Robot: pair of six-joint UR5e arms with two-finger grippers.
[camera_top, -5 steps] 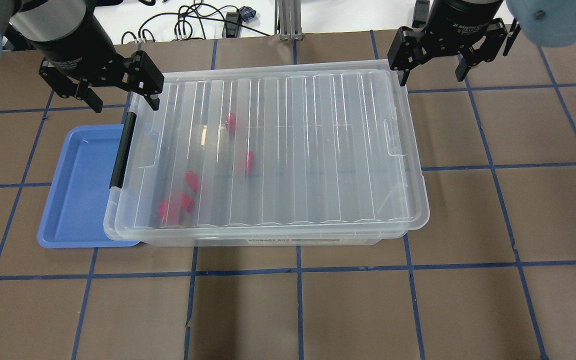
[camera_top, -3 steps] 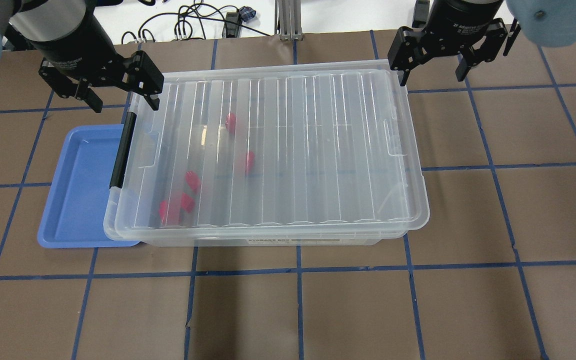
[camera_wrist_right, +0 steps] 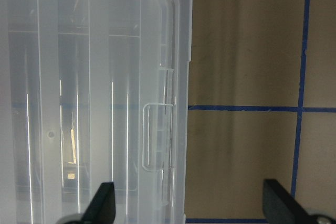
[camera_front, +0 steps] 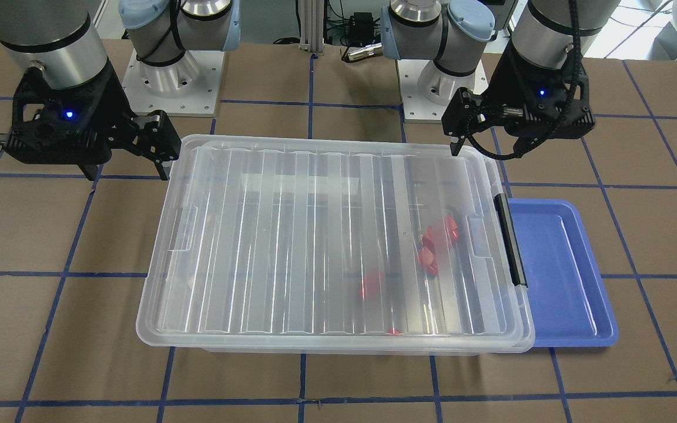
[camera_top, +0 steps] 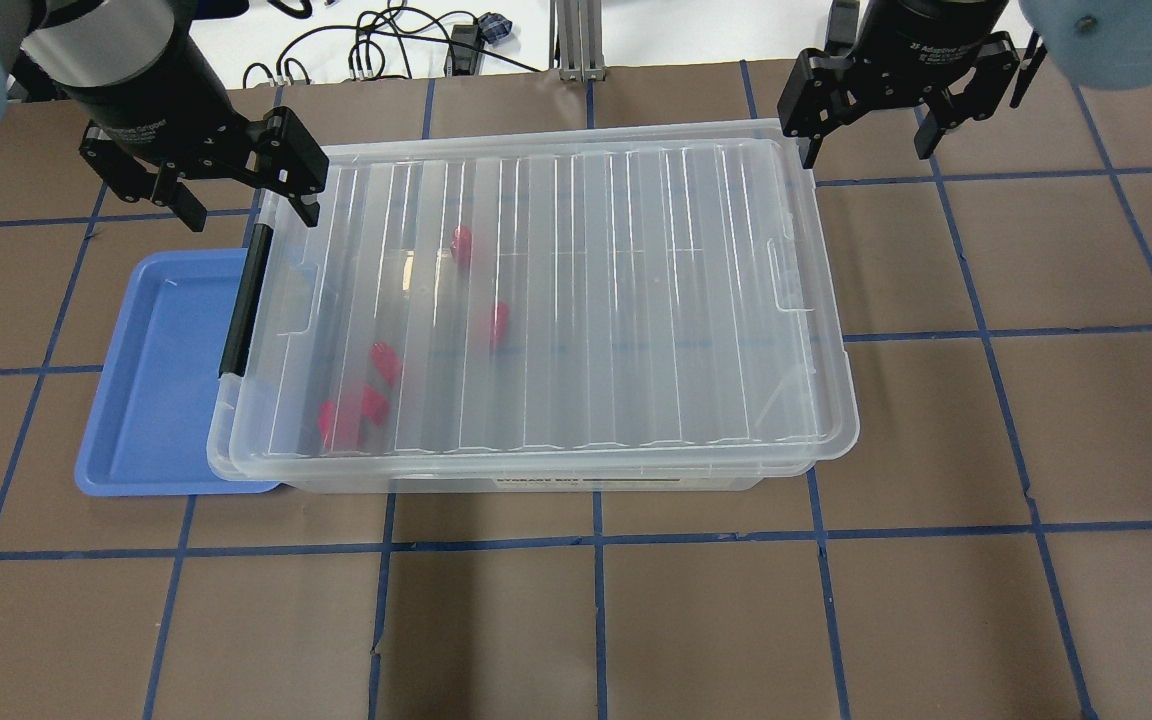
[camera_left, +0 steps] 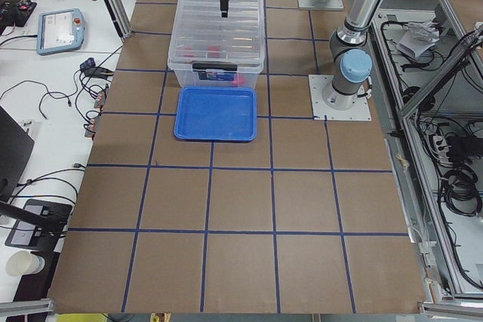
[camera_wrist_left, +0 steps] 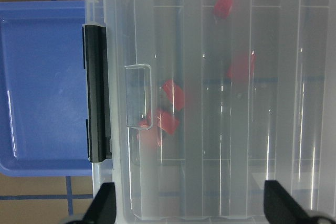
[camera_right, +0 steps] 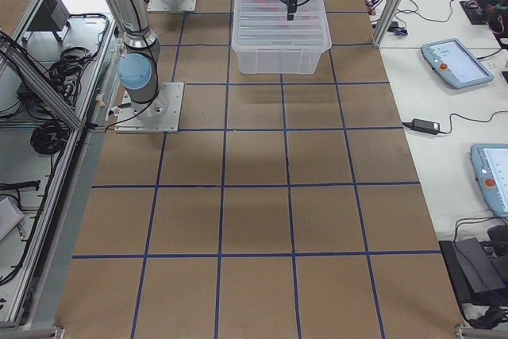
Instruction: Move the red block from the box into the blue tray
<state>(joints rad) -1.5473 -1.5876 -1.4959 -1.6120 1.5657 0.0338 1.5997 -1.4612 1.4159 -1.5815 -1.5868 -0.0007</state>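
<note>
Five red blocks point(camera_top: 385, 360) lie inside the one box point(camera_top: 841, 432), under its shut lid point(camera_top: 636, 300). All are toward the latch point(camera_top: 241, 300) end, and none is between any jaws. The left gripper point(camera_top: 244, 200) hangs over that end's corner on the robot's side, jaws wide, holding nothing. The right gripper point(camera_top: 866, 145) hangs at the other robot-side corner, equally wide. One blue tray point(camera_top: 156, 380) sits just beside the latch end.

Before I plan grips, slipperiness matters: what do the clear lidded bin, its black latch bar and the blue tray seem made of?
Large clear ribbed-lid bin: likely glossy translucent plastic; red blocks show blurred through it, ribs glint. Black latch bar: opaque, probably plastic, duller sheen. Shallow blue rectangular tray: apparently moulded plastic, smooth, faint highlights on rounded rim.
</note>
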